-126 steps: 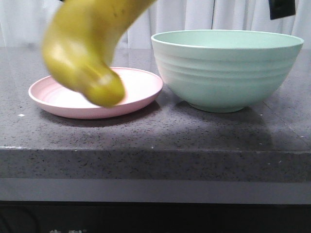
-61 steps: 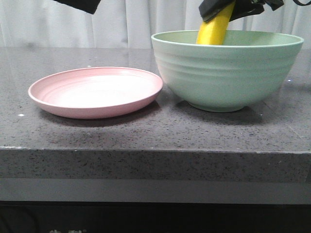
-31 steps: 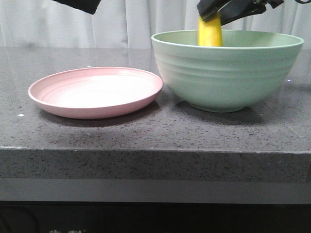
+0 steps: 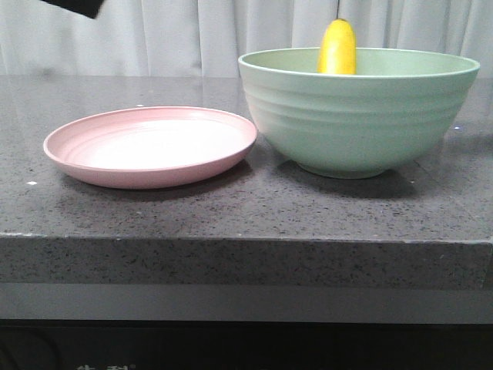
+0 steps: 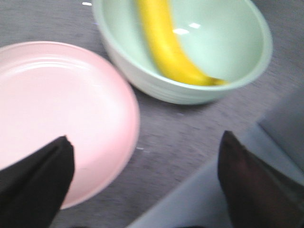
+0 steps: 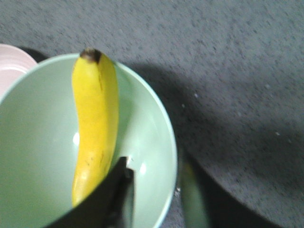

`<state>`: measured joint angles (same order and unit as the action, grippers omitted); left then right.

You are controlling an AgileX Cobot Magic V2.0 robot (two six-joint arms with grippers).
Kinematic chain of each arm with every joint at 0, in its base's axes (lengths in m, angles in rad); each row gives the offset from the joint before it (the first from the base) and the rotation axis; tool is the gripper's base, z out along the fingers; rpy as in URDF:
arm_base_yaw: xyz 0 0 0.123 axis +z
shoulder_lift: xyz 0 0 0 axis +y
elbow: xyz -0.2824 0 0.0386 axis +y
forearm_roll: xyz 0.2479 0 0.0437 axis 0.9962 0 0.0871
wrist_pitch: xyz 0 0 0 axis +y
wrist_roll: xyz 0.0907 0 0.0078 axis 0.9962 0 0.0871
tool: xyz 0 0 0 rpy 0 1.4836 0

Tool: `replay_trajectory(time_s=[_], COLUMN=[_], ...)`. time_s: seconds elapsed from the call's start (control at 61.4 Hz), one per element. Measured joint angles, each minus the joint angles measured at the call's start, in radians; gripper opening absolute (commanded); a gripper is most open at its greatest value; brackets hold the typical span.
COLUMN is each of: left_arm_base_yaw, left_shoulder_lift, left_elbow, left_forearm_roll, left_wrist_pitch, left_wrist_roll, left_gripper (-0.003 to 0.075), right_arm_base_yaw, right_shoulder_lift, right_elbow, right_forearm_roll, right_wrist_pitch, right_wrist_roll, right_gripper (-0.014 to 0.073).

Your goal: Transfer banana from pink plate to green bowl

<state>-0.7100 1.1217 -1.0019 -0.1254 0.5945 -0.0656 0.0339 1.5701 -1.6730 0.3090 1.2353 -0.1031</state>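
The banana (image 4: pixel 337 48) stands leaning inside the green bowl (image 4: pixel 358 116), its upper end poking above the far rim. In the right wrist view the banana (image 6: pixel 95 128) lies against the bowl's inner wall (image 6: pixel 147 142), free of the fingers. My right gripper (image 6: pixel 156 168) is open and empty off to the side of the bowl; it is out of the front view. The pink plate (image 4: pixel 150 145) is bare, left of the bowl. My left gripper (image 5: pixel 145 190) is open and empty, above the plate's edge (image 5: pixel 118 137); a dark part of it shows at the top left of the front view (image 4: pixel 73 6).
Plate and bowl sit on a dark speckled stone counter (image 4: pixel 246 216) whose front edge runs across the front view. A white curtain (image 4: pixel 192 31) hangs behind. In the left wrist view a grey ledge (image 5: pixel 190 199) lies below the counter edge.
My right gripper let go of the banana and moved out of the front view. The banana now rests alone in the bowl. The left arm drew away toward the top left.
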Motion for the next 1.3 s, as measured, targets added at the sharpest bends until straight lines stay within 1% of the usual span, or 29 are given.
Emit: replay_trajectory(time_s=[0.016,0.049,0.081,0.147,0.212,0.244,0.407,0.521,0.619,0.749,0.88,1.01,1.157,1.303], left_arm_base_yaw=[0.020,0.059,0.085,0.150,0.207,0.231,0.358,0.416,0.457,0.506,0.526,0.526,0.526,0.526], left_shoulder_lift=[0.000,0.000,0.000,0.000,0.000,0.000,-0.002,-0.034,-0.097,-0.208,-0.332,-0.462,-0.603,-0.732], left_elbow=[0.000,0.000,0.000,0.000,0.000,0.000,0.000,0.002,0.017,0.076,0.181,0.308,0.444,0.538], left_forearm_roll=[0.003,0.004,0.006,0.006,0.006,0.006,0.014,0.041,0.067,0.089,0.093,0.093,0.093,0.093], left_wrist_pitch=[0.000,-0.002,-0.003,-0.019,-0.034,-0.041,-0.051,-0.051,-0.054,-0.070,-0.105,-0.146,-0.182,-0.210], left_wrist_roll=[0.000,0.000,0.000,0.000,0.000,0.000,0.000,0.000,0.000,0.000,0.000,0.000,0.000,0.000], left_gripper=[0.0398,0.0322,0.0256,0.0151,0.0026,-0.0020,-0.0018,-0.0018,-0.0018,-0.0018,-0.0018,-0.0018,-0.0018,-0.0018], right_arm_base_yaw=[0.000,0.000,0.000,0.000,0.000,0.000,0.000,0.000,0.000,0.000,0.000,0.000,0.000,0.000], right_shoulder_lift=[0.000,0.000,0.000,0.000,-0.002,-0.004,-0.064,-0.179,-0.298,-0.507,-0.709,-0.914,-1.139,-1.308], right_elbow=[0.000,0.000,0.000,0.000,0.000,0.000,0.018,0.114,0.259,0.494,0.744,0.951,1.150,1.266], right_forearm_roll=[-0.005,-0.009,-0.013,-0.013,-0.017,-0.021,-0.028,-0.028,-0.028,-0.026,-0.021,-0.022,-0.020,-0.020], right_wrist_pitch=[0.003,0.009,0.011,0.011,0.011,0.011,0.008,-0.062,-0.162,-0.346,-0.503,-0.627,-0.714,-0.733], right_wrist_roll=[0.000,0.001,0.002,0.006,0.007,0.007,0.007,-0.010,-0.035,-0.066,-0.095,-0.105,-0.107,-0.109], right_gripper=[0.0006,-0.0042,-0.0062,-0.0067,-0.0067,-0.0067,-0.0067,-0.0067,-0.0068,-0.0068,-0.0068,-0.0068,-0.0068,-0.0068])
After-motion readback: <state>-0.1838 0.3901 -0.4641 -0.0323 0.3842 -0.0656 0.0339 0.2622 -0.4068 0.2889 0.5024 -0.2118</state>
